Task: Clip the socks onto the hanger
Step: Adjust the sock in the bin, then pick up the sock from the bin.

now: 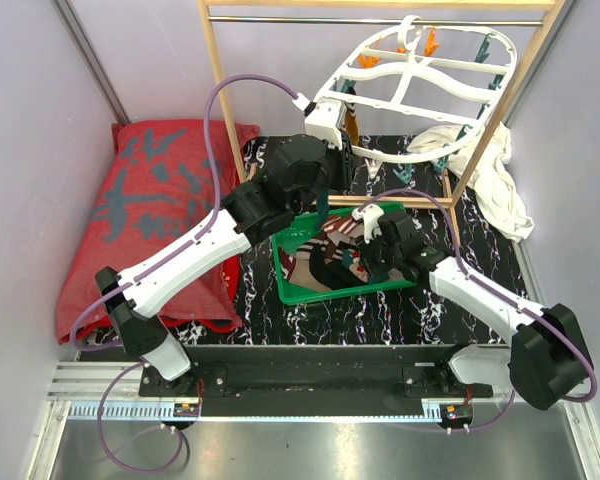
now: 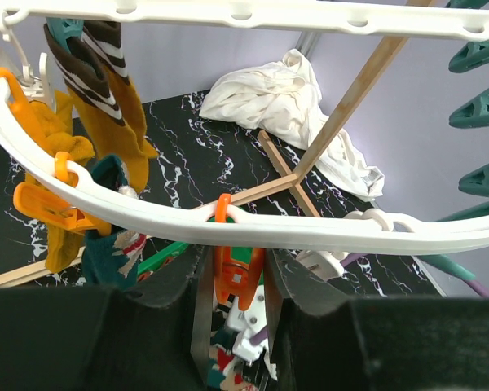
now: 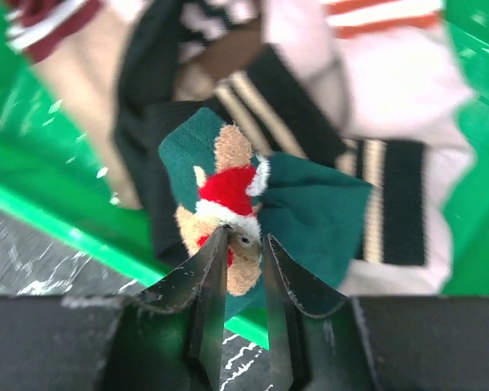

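Note:
The white hanger (image 1: pixel 380 152) hangs tilted from the rack's rail; its rim (image 2: pixel 147 213) crosses the left wrist view. My left gripper (image 2: pixel 238 269) reaches up under that rim, shut on an orange peg (image 2: pixel 238 277). A mustard sock with a striped cuff (image 2: pixel 118 106) and a teal patterned sock (image 2: pixel 106 244) hang from pegs on the left. My right gripper (image 3: pixel 243 244) is low over the green basket (image 1: pixel 300 290), open a little. Its fingertips stand on either side of the Santa-bear patch of a dark teal sock (image 3: pixel 310 204) and touch the fabric. Several more socks (image 3: pixel 253 90) lie beneath.
A light wooden rack frame (image 1: pixel 225 100) stands around the hanger, with its base bars on the black marbled mat. A crumpled white cloth (image 1: pixel 500 190) lies at the back right. A red cushion (image 1: pixel 150 210) lies along the left. Teal pegs (image 2: pixel 481 106) hang on the hanger's right.

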`<state>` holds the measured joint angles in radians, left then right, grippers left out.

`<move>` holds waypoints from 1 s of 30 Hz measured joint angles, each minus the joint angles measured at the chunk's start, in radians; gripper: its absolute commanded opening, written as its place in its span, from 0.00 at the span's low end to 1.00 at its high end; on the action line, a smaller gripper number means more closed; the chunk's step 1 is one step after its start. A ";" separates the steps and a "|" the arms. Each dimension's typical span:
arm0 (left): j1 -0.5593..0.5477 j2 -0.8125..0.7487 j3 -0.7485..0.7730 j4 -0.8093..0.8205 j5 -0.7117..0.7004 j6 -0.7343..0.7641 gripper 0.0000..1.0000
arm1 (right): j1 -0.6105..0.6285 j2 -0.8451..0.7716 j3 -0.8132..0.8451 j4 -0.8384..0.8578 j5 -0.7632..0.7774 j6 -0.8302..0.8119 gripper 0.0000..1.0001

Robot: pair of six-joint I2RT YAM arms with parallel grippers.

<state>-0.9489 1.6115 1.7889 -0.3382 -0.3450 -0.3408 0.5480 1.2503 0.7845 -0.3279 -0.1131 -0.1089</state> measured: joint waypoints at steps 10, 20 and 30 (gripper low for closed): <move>0.000 0.000 0.000 0.003 0.002 -0.007 0.00 | 0.000 -0.103 -0.032 -0.002 0.093 0.170 0.45; 0.000 0.000 -0.030 0.029 0.004 -0.020 0.00 | 0.000 -0.200 -0.019 0.019 0.008 0.429 0.46; 0.000 0.000 -0.031 0.043 0.004 -0.024 0.00 | 0.037 -0.054 -0.002 0.039 0.009 0.637 0.47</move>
<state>-0.9489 1.6112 1.7576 -0.2955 -0.3408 -0.3649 0.5854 1.1961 0.7826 -0.2893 -0.1040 0.5278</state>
